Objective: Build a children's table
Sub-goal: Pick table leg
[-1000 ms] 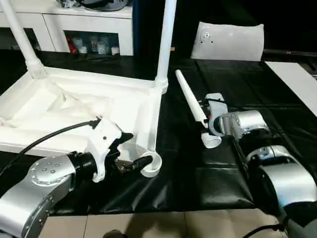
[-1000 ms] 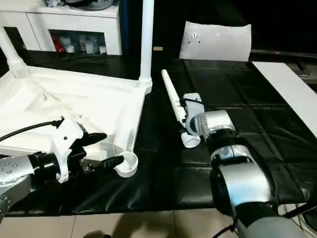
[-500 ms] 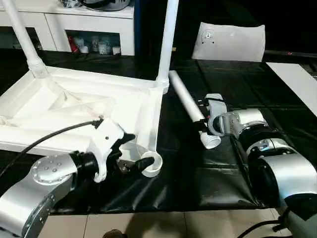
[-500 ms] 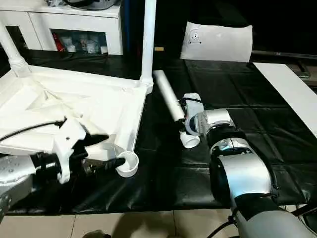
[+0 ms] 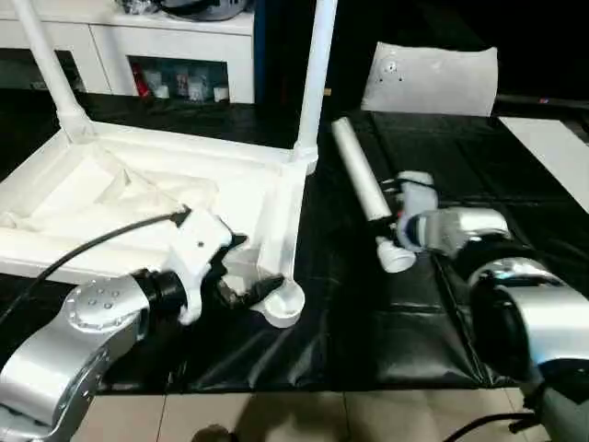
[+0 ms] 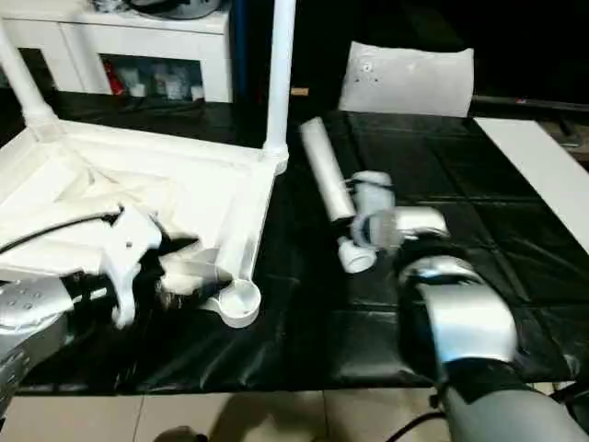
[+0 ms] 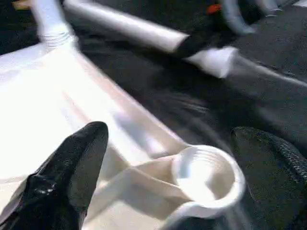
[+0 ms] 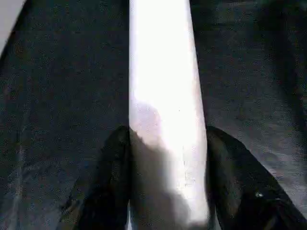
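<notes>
The white tabletop (image 5: pixel 276 207) lies upside down on the black mat, with two legs (image 5: pixel 317 74) standing upright in its far corner sockets. My left gripper (image 5: pixel 247 276) is open, its fingers (image 7: pixel 76 158) either side of the near right corner socket (image 7: pixel 208 175), which is empty. A loose white leg (image 5: pixel 359 175) lies to the right of the tabletop, thick end toward me. My right gripper (image 5: pixel 394 219) is shut on that leg near its thick end. In the right wrist view the black fingers (image 8: pixel 112 177) press both sides of the leg (image 8: pixel 165 96).
A white cabinet (image 5: pixel 184 46) stands behind the tabletop. A flat white sheet with a small round mark (image 5: pixel 433 78) leans at the back right, and a white board (image 5: pixel 552 147) lies at the far right. The mat ends at the tiled floor (image 5: pixel 322 414) in front.
My right gripper has closed on the loose leg, whose far end has swung and tilted. The left gripper stays open at the corner socket.
</notes>
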